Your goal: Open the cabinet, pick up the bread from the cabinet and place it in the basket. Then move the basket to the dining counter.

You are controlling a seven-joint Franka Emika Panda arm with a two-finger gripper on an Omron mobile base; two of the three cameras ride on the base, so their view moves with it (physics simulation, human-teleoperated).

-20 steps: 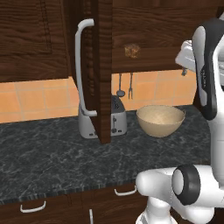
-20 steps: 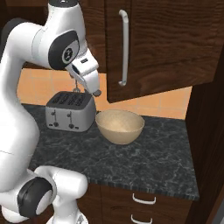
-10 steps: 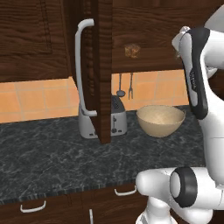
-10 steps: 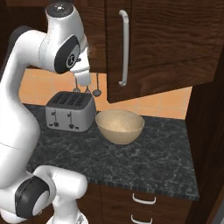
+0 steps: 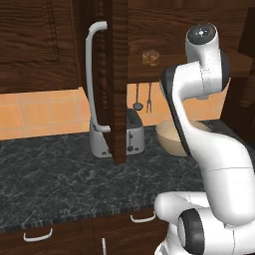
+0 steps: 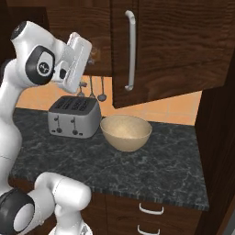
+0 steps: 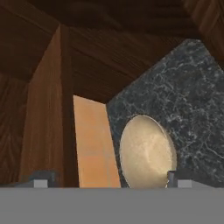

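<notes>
I had the gripper [image 7: 107,177] spread wide and empty, with the bread [image 5: 150,58] on the cabinet [image 5: 112,74] shelf at 12 o'clock above the basket [image 6: 125,132]. My worry was the wrist clipping the open door edge or the fingers nudging the bread deeper on the reach in.

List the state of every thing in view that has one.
cabinet: door swung open.
bread: on the cabinet shelf, not held.
basket: upright on the dark worktop, empty.
claw: open, holding nothing.
toaster: upright, slots empty.
</notes>
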